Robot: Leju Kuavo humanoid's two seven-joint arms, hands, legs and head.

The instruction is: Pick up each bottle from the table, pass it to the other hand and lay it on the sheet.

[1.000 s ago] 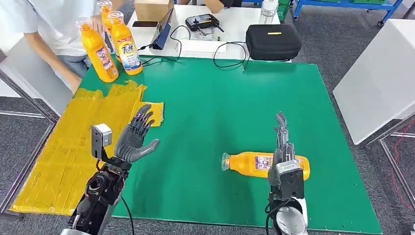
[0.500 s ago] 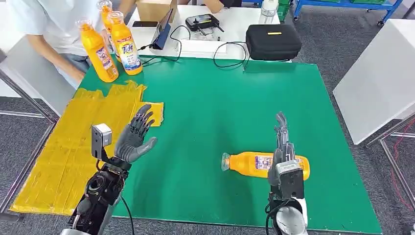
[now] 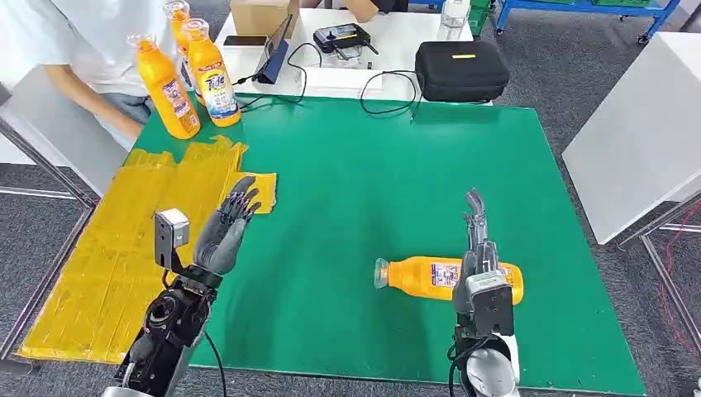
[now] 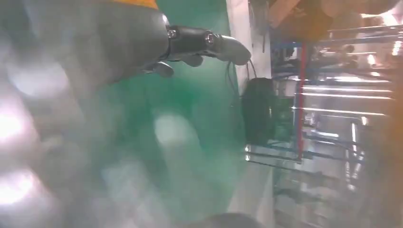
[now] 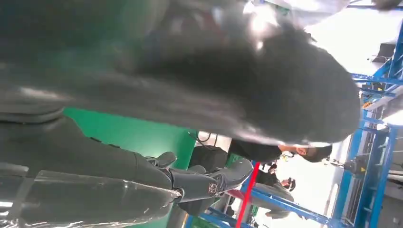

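The left hand (image 3: 225,232) is raised above the near left part of the green table (image 3: 364,165), at the edge of the yellow sheet (image 3: 124,240), palm turned inward and fingers (image 3: 241,198) straight and apart, holding nothing; the right hand (image 3: 475,248) reaches forward over the bottle (image 3: 422,277), fingers stretched out flat and pointing away from the robot, not closed round it, though whether it touches the bottle I cannot tell; the bottle lies on its side on the table's near right part, cap toward the left, well apart from the sheet; three more orange bottles (image 3: 169,87) stand upright at the far left corner beside a person (image 3: 74,41); compared with a second ago the left thumb has drawn in against the palm; the right hand and the bottle have not shifted.
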